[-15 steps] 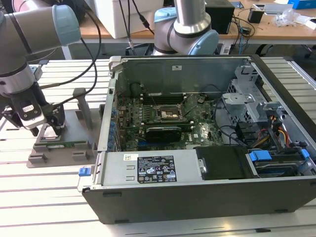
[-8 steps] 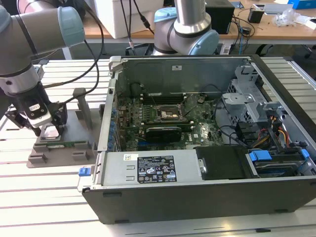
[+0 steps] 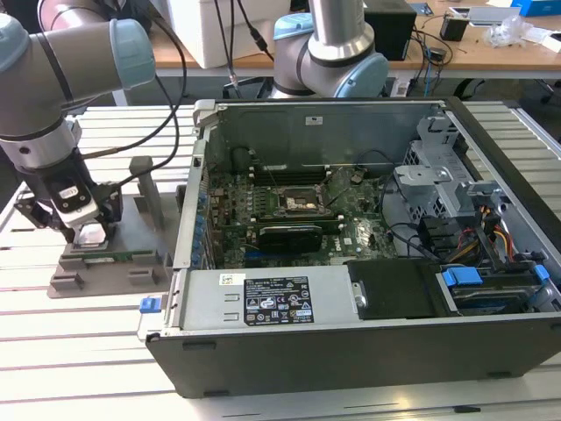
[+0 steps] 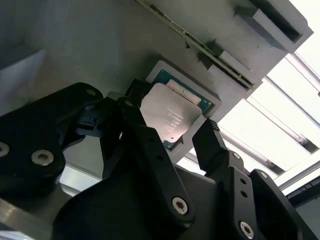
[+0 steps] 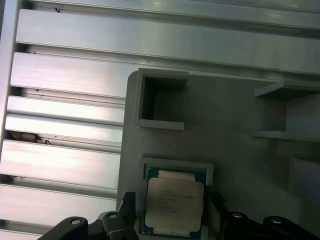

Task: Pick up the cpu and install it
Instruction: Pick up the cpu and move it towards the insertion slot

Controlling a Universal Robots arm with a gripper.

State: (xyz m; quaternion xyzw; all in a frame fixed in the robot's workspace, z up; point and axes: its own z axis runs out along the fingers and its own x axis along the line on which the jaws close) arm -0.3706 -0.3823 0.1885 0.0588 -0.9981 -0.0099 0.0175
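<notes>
Exterior view, item list.

1. Robot arm (image 3: 44,79): grey with pale blue joint caps, at the exterior view's left, reaching down over a grey parts holder (image 3: 140,267).
2. Gripper (image 3: 88,231): black, lowered onto the holder. In both wrist views its fingers (image 4: 207,142) are spread, one on each side of the chip. Whether the pads touch the chip's edges cannot be told.
3. The cpu (image 3: 92,237): square, silver-grey lid over a green board. It lies flat in a raised square pocket of the holder, between the gripper's fingers; see the second wrist view (image 4: 170,117) and the first wrist view (image 5: 174,202).
4. Memory stick (image 3: 123,257): long, green, lying in a slot of the holder just beside the cpu pocket.
5. Computer case (image 3: 351,351): black, side panel off, lying open at the exterior view's right, well apart from the cpu.
6. Motherboard (image 3: 263,197): green, inside the case, with a square processor socket (image 3: 302,202) near its middle.
7. Table (image 3: 79,351): slatted aluminium, carrying the holder and the case.
</notes>
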